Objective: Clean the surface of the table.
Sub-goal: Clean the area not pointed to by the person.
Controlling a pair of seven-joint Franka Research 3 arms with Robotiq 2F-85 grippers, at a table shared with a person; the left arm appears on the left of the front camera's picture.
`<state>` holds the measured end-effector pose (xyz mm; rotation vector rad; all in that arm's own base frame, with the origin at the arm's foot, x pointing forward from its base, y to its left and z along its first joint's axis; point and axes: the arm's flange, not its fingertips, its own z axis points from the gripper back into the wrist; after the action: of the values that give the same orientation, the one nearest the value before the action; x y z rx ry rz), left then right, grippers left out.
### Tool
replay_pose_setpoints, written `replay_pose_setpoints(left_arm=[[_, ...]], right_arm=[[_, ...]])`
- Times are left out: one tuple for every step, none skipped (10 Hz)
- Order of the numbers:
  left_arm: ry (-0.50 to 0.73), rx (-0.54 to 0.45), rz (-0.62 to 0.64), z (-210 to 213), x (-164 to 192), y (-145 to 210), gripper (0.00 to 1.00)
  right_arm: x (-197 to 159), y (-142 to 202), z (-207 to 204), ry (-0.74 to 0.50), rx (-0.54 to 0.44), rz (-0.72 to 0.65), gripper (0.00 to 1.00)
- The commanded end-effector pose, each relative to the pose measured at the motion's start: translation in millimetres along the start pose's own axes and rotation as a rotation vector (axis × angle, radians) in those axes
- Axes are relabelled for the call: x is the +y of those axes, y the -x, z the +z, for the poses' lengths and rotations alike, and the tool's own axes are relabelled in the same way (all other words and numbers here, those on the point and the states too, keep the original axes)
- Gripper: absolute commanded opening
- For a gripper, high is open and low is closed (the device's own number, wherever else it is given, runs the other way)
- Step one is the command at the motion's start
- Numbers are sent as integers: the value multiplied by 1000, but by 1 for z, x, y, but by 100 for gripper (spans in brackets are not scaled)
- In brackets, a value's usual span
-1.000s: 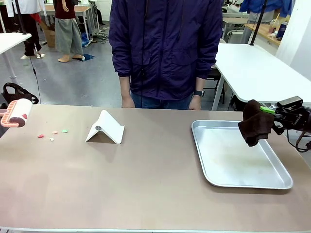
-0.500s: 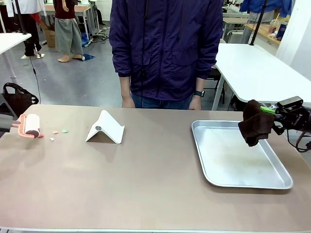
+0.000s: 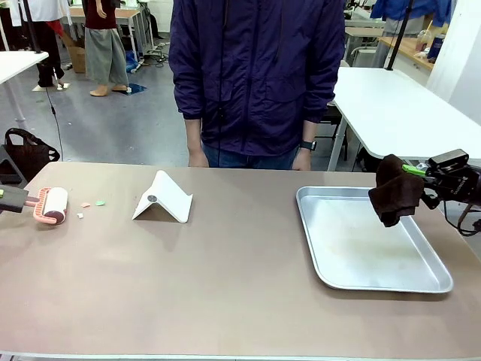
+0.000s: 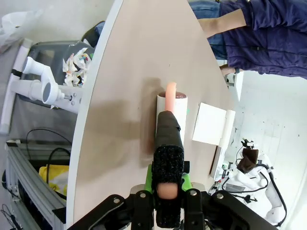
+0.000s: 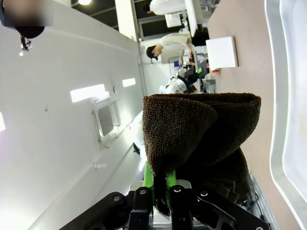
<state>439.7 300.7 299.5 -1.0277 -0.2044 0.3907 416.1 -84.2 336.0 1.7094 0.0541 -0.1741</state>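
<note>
The taupe-brown table spans the front view. A lint roller with a white roll and pink frame lies low on its far left part, right beside a few small crumbs. My left gripper is shut on the roller's handle. In the left wrist view the roller sits on the table ahead of my left gripper. My right gripper is shut on a dark brown cloth, held above the right rim of the silver tray. The cloth bulges over my right gripper.
A white folded stand stands on the table left of centre. A person in a dark blue jacket stands at the far edge, hands down. A white-topped table is behind on the right.
My left gripper brought the lint roller down from mid-air and a little right, onto the table by the crumbs; the red crumb is now covered. The right arm and cloth stayed still.
</note>
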Motion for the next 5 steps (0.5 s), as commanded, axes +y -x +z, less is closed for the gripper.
replay_pose_setpoints(left_arm=[[-79,10,4,-9,9,-4,22],[-87,26,-1,-14,9,-4,22],[-97,42,-15,-21,8,-4,22],[-98,66,-18,-29,8,-3,22],[-104,97,-28,-38,6,-1,22]], right_arm=[[7,-3,-1,-21,6,-4,11],[7,-3,-1,-21,6,-4,11],[7,-3,-1,-21,6,-4,11],[7,-3,-1,-21,6,-4,11],[7,-3,-1,-21,6,-4,11]])
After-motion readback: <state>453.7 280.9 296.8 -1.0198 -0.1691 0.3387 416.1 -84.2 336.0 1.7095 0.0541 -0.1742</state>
